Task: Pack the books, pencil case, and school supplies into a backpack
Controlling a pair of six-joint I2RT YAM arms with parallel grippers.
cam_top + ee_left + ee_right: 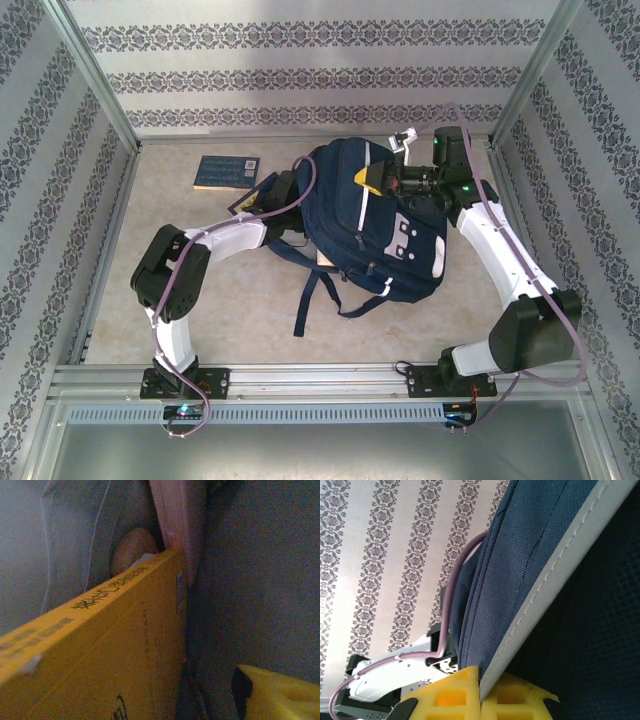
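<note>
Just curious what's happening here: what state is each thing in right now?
Backpack: open, lying on the table.
Yellow book: inside the backpack.
Blue book: flat on the table, not packed.
Left gripper: inside the backpack, apparently open.
Right gripper: shut on the backpack's edge.

Top view's evenly lit and pretty sharp, soft shadow under the backpack (345, 215). Left wrist's dim and grainy, yellow-orange book (100, 655) blurry up close. Right wrist's bright, wallpaper (385, 555) washed out.
</note>
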